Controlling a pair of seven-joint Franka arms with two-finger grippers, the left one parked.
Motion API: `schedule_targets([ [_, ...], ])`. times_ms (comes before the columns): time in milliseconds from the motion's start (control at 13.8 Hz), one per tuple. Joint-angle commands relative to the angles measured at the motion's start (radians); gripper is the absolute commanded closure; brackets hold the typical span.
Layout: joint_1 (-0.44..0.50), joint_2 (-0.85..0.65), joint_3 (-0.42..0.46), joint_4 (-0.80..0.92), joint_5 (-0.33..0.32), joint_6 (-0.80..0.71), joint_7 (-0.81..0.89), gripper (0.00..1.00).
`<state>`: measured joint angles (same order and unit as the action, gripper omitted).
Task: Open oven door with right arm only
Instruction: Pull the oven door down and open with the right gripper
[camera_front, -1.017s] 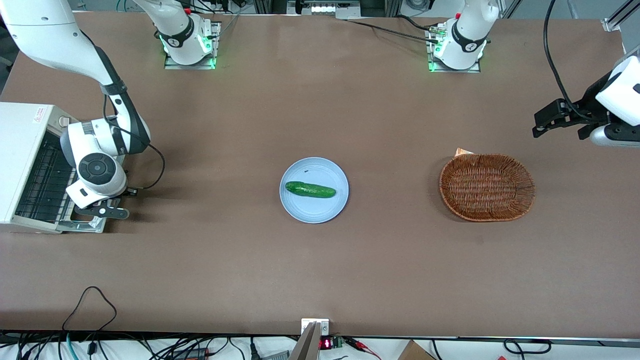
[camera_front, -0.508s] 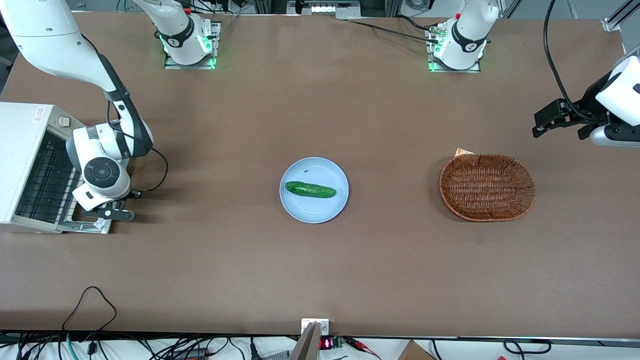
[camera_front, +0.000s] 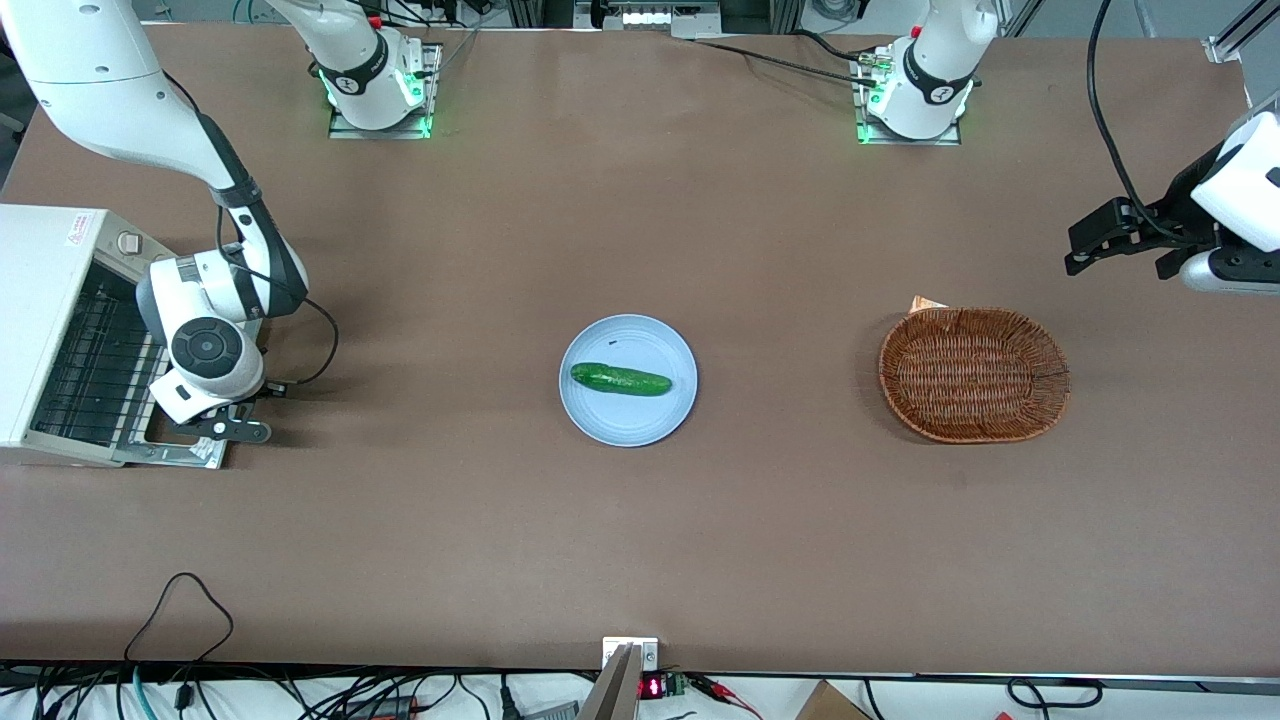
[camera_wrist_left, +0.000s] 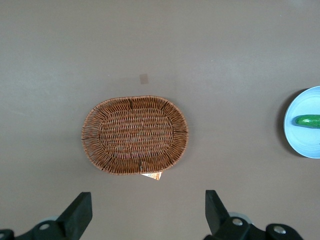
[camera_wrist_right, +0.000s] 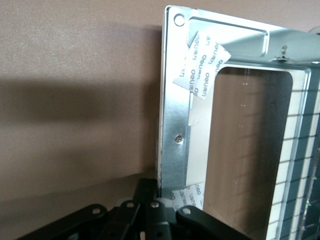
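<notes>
Brown and matte, the counter (camera_front: 640, 520) fills the front view from edge to edge. At the working arm's end stands a white toaster oven (camera_front: 40, 320), its wire rack (camera_front: 85, 365) exposed. The oven door (camera_front: 180, 450) is folded down flat onto the counter in front of the oven's mouth, its metal frame showing past the arm. The right arm (camera_front: 205, 345) bends down over that door, a black cable looping off its wrist, and the black gripper (camera_front: 228, 428) sits low at the door's outer edge, by the corner nearer the front camera. Whether its fingers are parted or closed cannot be told from this view. Near the middle of the counter a light blue plate (camera_front: 628, 415) carries a green cucumber (camera_front: 620, 379). Toward the parked arm's end lies an oval wicker basket (camera_front: 974, 374) with a small orange tag sticking out from under its rim.

From the left wrist view, the wicker basket (camera_wrist_left: 135, 135) lies on the bare counter (camera_wrist_left: 160, 50), with the plate (camera_wrist_left: 300, 140) and the cucumber (camera_wrist_left: 307, 121) cut off at the frame's edge, well apart from the basket.

From the right wrist view, the oven door (camera_wrist_right: 172, 125) shows its silver metal frame lying level with the counter (camera_wrist_right: 75, 100); pieces of white printed tape are stuck on the frame, and the counter shows through the door's glass. The gripper (camera_wrist_right: 150, 215) is right at the door's outer edge, its black linkage just beside the metal; I cannot tell how far apart its fingers stand or whether they have hold of anything.
</notes>
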<state>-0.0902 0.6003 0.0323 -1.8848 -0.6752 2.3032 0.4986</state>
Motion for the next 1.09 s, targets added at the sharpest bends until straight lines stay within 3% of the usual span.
schedule_targets([
  [0, -0.029, -0.004, -0.003, 0.018, -0.053, -0.027, -0.006, 1.00],
  [363, -0.017, -0.048, 0.086, 0.018, -0.053, -0.031, 0.017, 1.00],
  [436, -0.013, -0.066, 0.089, 0.018, -0.028, -0.030, 0.017, 1.00],
  [581, 0.006, -0.117, 0.087, 0.022, 0.134, -0.027, 0.005, 1.00],
  [726, 0.027, -0.190, 0.089, 0.023, 0.234, -0.037, -0.035, 1.00],
  [1017, 0.056, -0.345, 0.100, 0.024, 0.501, -0.123, -0.092, 1.00],
])
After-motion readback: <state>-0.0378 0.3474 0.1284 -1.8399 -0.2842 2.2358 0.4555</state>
